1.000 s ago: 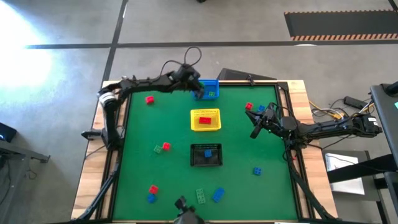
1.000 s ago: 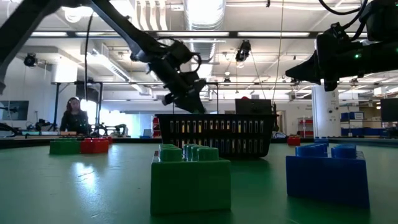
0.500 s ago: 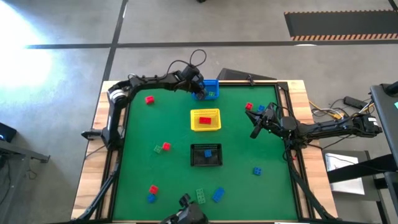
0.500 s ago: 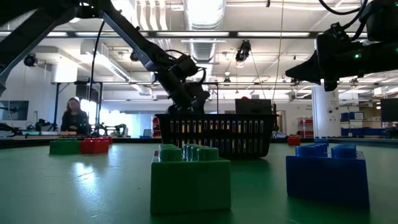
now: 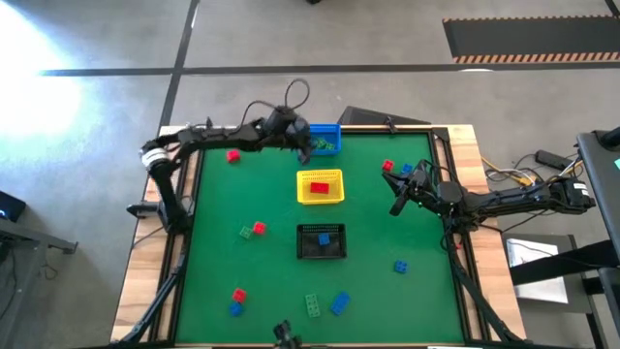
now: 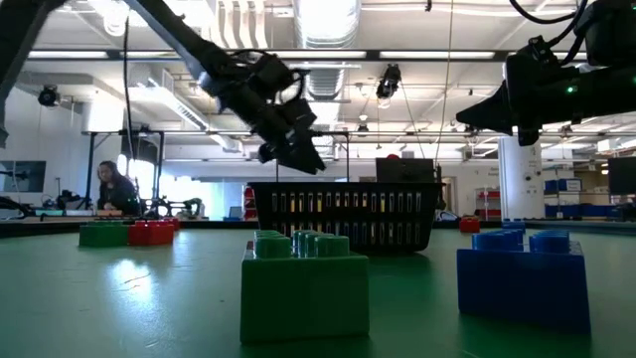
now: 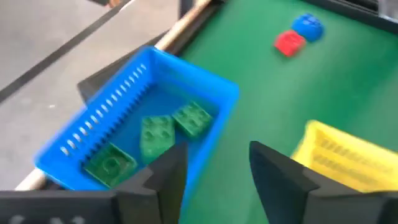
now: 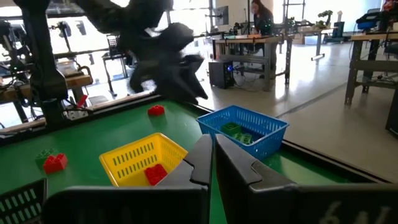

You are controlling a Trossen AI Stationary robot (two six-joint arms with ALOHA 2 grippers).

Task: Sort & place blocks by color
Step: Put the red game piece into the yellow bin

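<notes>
My left gripper (image 5: 303, 147) (image 7: 217, 152) hovers open and empty at the left rim of the blue basket (image 5: 326, 139) (image 7: 193, 70), which holds three green blocks (image 7: 155, 134). My right gripper (image 5: 395, 207) (image 8: 213, 146) is shut on nothing and waits in the air near the table's right side. Loose blocks lie flat on the green mat: a red one (image 5: 232, 155), a red and blue pair (image 5: 388, 168), a green and red pair (image 5: 252, 230), a blue one (image 5: 400, 266), and several along the near edge (image 5: 313, 304).
The yellow basket (image 5: 320, 186) holds a red block (image 8: 154, 174); the black basket (image 5: 321, 242) holds a blue block. Both stand in the table's middle, in line with the blue basket. Wooden rails border the mat. A person sits in the room far behind the table (image 6: 111, 184).
My left gripper dipped toward the blue basket, then rose again and drew back a little toward the table's left. The left arm swung with it. The right arm and all loose blocks kept still.
</notes>
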